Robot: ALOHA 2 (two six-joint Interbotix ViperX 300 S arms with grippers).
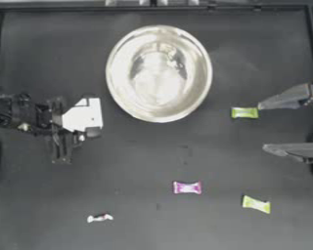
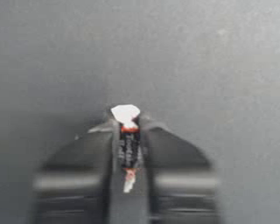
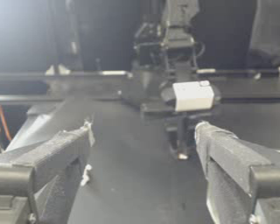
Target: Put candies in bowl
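Candy (image 2: 126, 114) pinched in left tool (image 2: 128, 131) | wrapper mostly visible

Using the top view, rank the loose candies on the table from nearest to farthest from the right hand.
Measured from the right hand, open at the table's right edge:
1. Upper yellow-green candy, just beside the hand, right of the bowl.
2. Lower yellow-green candy, near the front right.
3. Pink candy, front centre.
4. White candy, front left, farthest.
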